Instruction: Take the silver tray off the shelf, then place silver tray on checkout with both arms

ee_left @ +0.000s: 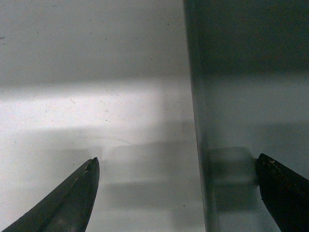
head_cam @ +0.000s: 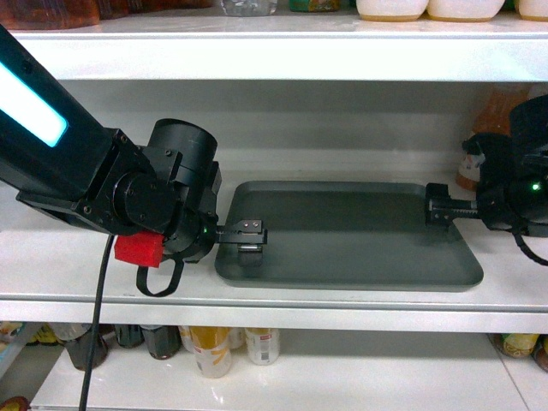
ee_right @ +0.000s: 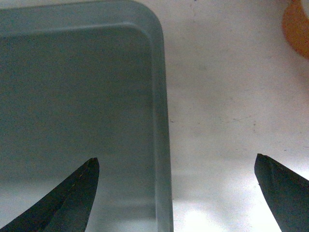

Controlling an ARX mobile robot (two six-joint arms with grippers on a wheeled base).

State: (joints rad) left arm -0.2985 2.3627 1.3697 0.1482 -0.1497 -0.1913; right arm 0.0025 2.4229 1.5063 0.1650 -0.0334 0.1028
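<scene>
The silver tray lies flat on the white shelf, grey-green with a low rim. My left gripper is at the tray's left edge. In the left wrist view it is open and straddles the rim: one finger over the shelf, the other over the tray. My right gripper is at the tray's right edge. It is open too, with one finger over the tray and one over the shelf. Neither gripper holds anything. The checkout is out of view.
An upper shelf board runs close above the arms. An orange-labelled bottle stands at the back right, beside the right arm. Bottles and jars stand on the shelf below. A black cable hangs from the left arm.
</scene>
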